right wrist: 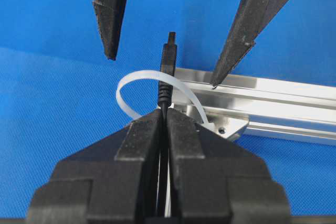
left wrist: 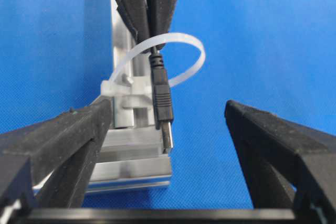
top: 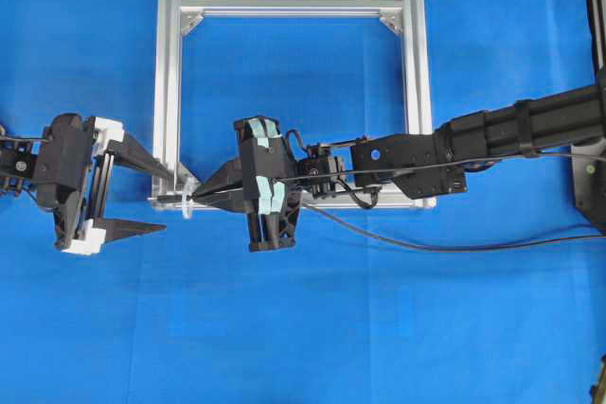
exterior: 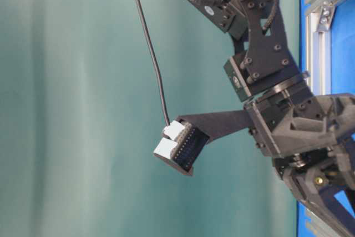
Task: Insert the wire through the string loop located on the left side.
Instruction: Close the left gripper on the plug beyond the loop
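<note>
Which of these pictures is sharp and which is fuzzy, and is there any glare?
Overhead view: evenly lit, crisp, aluminium frame bright but readable. Left wrist view: string loop and plug of the wire fairly sharp, near gripper fingers soft. Table-level view: hazy teal backdrop, mostly featureless. Right wrist view: clear, mild shine on frame.

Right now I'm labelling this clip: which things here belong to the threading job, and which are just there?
Job:
wire
string loop
right gripper, shut on the wire
left gripper, open beside the loop

Just there:
aluminium frame
blue cloth

Blue cloth (top: 398,328) covers the table; a plain teal backdrop (exterior: 72,109) stands behind it.
</note>
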`<state>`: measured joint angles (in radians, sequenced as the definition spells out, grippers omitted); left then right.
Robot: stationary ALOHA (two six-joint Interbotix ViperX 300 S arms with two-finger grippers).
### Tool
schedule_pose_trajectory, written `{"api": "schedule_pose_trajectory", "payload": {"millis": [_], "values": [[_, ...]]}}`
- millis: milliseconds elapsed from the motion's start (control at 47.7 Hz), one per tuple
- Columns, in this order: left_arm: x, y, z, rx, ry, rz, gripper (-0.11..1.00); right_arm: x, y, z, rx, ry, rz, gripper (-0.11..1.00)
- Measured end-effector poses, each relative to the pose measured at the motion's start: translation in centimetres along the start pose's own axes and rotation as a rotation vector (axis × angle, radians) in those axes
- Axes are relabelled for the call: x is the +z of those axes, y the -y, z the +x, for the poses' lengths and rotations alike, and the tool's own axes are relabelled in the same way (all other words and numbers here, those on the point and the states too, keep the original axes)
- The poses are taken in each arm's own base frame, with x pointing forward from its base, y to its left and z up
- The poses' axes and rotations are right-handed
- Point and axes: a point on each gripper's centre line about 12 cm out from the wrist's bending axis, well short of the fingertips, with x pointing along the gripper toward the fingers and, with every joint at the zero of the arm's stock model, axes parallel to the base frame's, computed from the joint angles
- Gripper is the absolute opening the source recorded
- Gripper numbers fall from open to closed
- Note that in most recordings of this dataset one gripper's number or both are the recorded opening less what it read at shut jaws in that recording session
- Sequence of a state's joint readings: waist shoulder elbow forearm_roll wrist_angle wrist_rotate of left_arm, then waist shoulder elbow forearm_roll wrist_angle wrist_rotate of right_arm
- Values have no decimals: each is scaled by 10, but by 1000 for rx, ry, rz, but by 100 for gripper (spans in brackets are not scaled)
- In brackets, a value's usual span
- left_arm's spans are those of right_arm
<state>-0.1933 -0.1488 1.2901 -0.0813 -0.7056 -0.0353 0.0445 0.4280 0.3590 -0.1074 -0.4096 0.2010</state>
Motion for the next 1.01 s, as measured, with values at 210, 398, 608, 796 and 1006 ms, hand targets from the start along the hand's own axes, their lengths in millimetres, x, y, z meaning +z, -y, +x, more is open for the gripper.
{"api": "schedule_pose_trajectory", "payload": {"millis": [210,398,608,796,1006], "values": [[1,0,0,0,2,3,90,0,0,0,0,0,0,0],[0,0,0,0,-2,6,90,0,0,0,0,0,0,0],[2,-4,1,15,6,-13,69,0,0,0,0,-2,0,0],[1,-4,2,16,-3,-13,14,0,0,0,0,0,0,0],[0,-4,2,15,-22,-13,8,0,0,0,0,0,-3,0]]}}
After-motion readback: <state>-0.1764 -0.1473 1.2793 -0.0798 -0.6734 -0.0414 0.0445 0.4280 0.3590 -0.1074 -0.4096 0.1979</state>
